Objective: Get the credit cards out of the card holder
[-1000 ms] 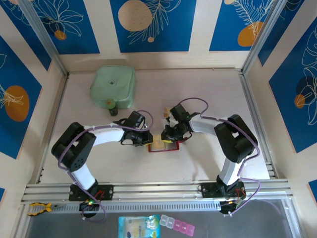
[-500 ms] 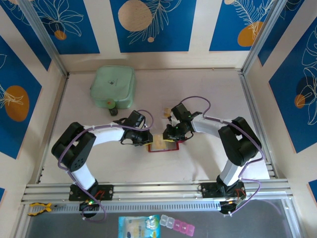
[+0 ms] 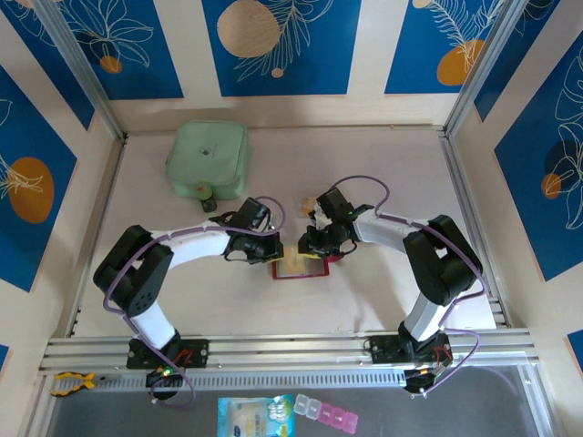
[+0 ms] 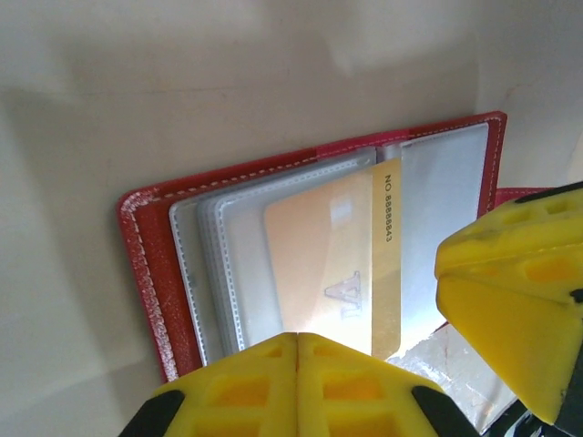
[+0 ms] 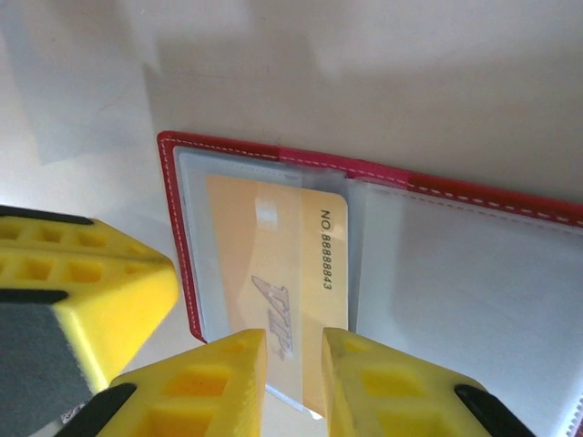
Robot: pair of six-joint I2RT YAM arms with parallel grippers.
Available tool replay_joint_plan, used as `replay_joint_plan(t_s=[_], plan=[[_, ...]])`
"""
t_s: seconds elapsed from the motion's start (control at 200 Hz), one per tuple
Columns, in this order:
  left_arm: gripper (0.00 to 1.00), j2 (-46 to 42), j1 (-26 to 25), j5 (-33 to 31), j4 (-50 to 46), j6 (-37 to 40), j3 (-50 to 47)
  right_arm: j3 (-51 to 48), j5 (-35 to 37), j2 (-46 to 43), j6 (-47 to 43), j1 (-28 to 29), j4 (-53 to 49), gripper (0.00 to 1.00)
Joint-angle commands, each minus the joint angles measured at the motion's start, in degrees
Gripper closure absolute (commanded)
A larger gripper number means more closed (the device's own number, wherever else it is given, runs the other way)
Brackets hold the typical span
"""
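Observation:
The card holder (image 3: 311,272), a red wallet, lies open on the table between both grippers, its pale grey pockets facing up (image 4: 146,246) (image 5: 178,228). A yellowish-gold credit card (image 4: 319,255) (image 5: 264,246) sticks partway out of a pocket, past the wallet's far edge. My left gripper (image 3: 273,249) (image 4: 298,339) is almost shut, its tips close together and empty above that far edge. My right gripper (image 3: 307,244) (image 5: 294,350) hovers over the card's protruding end, jaws a narrow gap apart with the flat card showing between them. One right finger (image 4: 515,309) stands close beside the left tips.
A mint-green case (image 3: 208,159) sits at the back left. A small pale piece (image 3: 301,205) lies just behind the grippers. A clear shiny piece (image 4: 451,362) lies by the wallet's far corner. Metal rails border the table left and right.
My left jaws have almost closed and that arm has shifted slightly right. The right jaws have parted a little over the gold card.

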Motion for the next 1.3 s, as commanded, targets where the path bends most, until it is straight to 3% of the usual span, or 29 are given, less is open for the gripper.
replay_joint_plan(t_s=[0.0,0.815,1.295], plan=[[0.93,1.66,-1.00,1.61,0.59,-0.26,0.94,-1.21,-2.26,0.50,0.50,-0.41,0.94,0.76],[0.94,3.73,-1.24,-1.40,-2.40,1.21,0.46,-4.69,-10.12,4.31,2.01,-2.39,8.74,0.77],[0.94,3.75,-1.27,-1.33,-2.39,1.13,0.49,-6.62,-12.24,3.00,2.82,-2.93,12.02,0.89]])
